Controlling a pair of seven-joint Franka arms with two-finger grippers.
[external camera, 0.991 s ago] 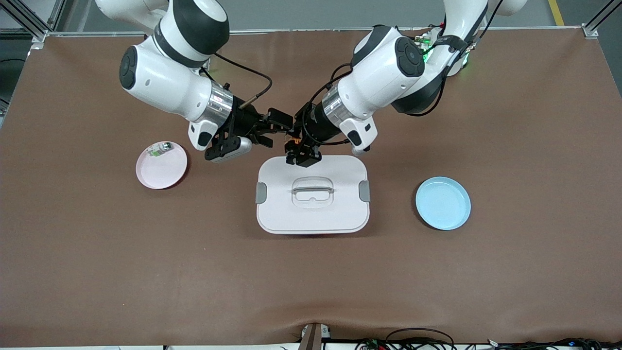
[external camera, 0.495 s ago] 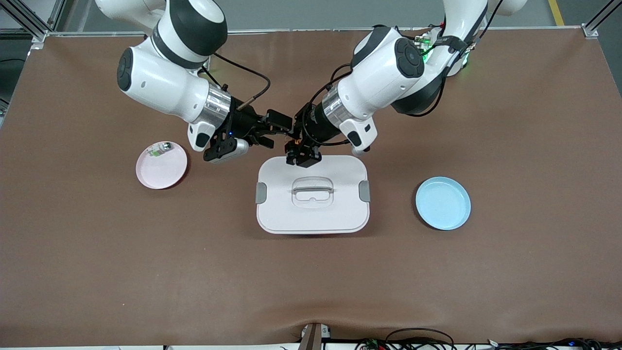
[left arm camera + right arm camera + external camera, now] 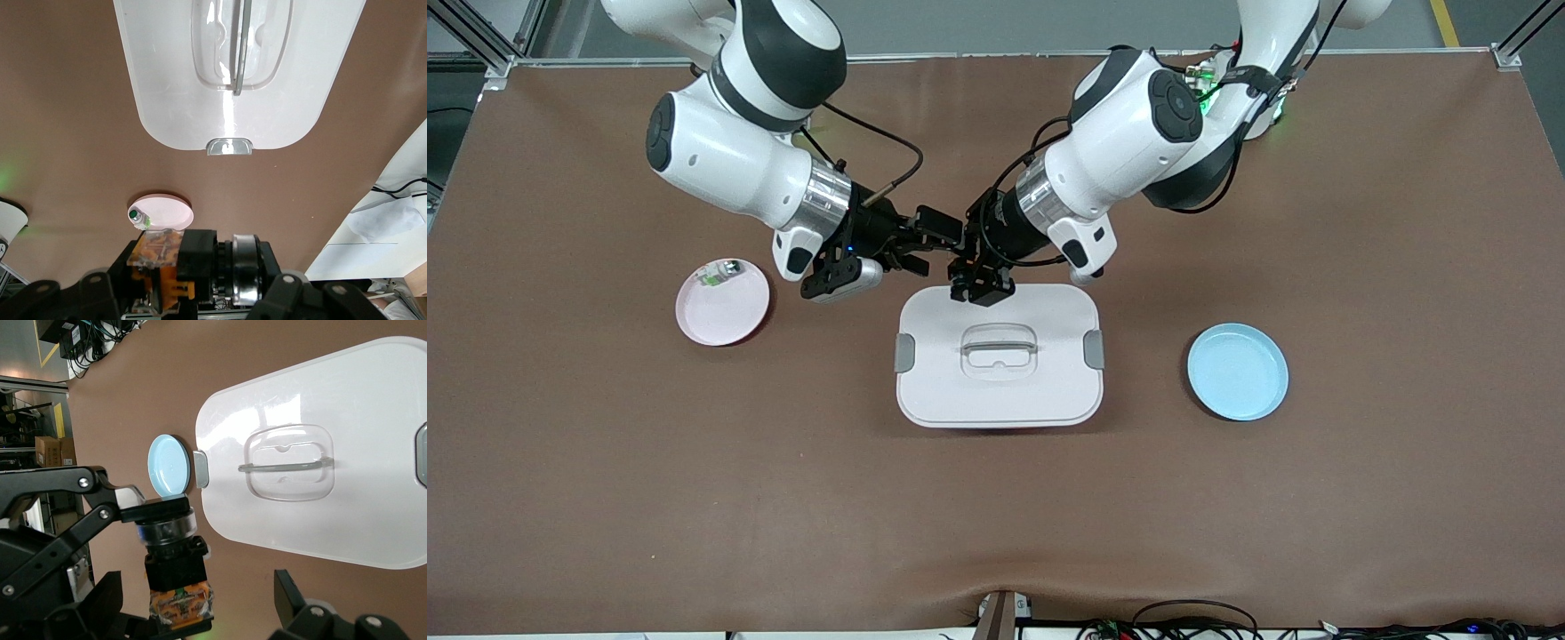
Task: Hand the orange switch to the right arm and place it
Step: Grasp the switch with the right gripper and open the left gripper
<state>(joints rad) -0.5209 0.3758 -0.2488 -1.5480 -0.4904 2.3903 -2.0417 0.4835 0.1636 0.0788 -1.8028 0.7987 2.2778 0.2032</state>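
The orange switch (image 3: 160, 252) has a black body, a silver ring and an orange block. My left gripper (image 3: 971, 269) is shut on it and holds it in the air over the edge of the white lidded box (image 3: 999, 382) that lies toward the robots' bases. My right gripper (image 3: 930, 240) is open. In the right wrist view its fingers (image 3: 293, 595) stand on either side of the switch (image 3: 179, 583) without touching it. The switch's cap end points away from the robots' bases.
A pink plate (image 3: 725, 313) holding a small white-and-green part (image 3: 720, 272) lies toward the right arm's end. A blue plate (image 3: 1237, 371) lies toward the left arm's end. The white box with grey clips and a handle sits mid-table.
My right gripper has moved slightly closer around the switch. My left gripper has stayed still with the switch in it.
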